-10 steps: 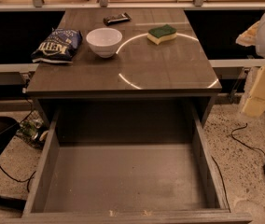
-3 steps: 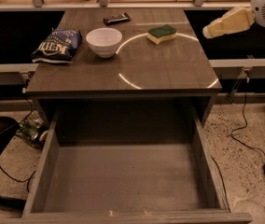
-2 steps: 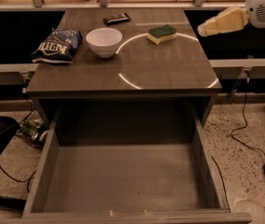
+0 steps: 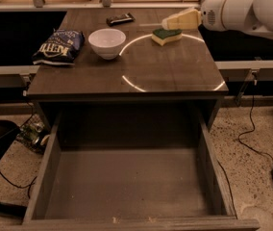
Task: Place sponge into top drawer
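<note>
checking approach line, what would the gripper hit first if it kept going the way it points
Likely the bowl: the gripper hovers above the sponge, pointing left; height is unclear, so it might pass over.

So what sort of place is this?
Likely a robot test lab, not a home kitchen: a lone table with an open drawer, loose cables across the speckled floor, and the gripper poised above the sponge at the table's back.

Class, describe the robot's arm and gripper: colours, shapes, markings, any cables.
The arm is white, thick and rounded, with a smooth casing and a small round dotted patch near its end. The gripper, above the sponge at the table's far right, is pale cream and tapers like a wedge. No cables show on either.
</note>
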Tool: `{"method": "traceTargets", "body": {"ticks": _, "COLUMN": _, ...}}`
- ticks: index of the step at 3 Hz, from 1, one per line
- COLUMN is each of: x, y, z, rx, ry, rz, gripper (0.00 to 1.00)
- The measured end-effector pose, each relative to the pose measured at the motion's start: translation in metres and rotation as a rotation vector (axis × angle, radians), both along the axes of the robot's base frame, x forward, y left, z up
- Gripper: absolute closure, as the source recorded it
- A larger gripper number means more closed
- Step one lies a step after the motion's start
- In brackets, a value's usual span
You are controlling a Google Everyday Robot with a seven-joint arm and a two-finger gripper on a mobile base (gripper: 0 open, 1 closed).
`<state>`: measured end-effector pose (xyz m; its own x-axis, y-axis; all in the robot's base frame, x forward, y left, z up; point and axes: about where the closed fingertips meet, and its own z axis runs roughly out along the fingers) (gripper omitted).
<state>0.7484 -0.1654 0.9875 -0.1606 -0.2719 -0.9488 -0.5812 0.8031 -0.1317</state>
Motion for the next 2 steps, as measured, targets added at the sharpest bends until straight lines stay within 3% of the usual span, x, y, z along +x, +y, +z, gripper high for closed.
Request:
{"method": "traceTargets", "body": {"ticks": 1, "x": 0.0, "y": 0.0, "z": 0.0, "rx": 0.0, "ry": 0.0, "rz": 0.0, "gripper": 0.0}}
{"method": "traceTargets", "body": {"ticks": 2, "x": 0.016, "y": -0.001, "z": -0.006, "rx": 0.027, "ry": -0.024, "rz": 0.004, "gripper": 0.0}}
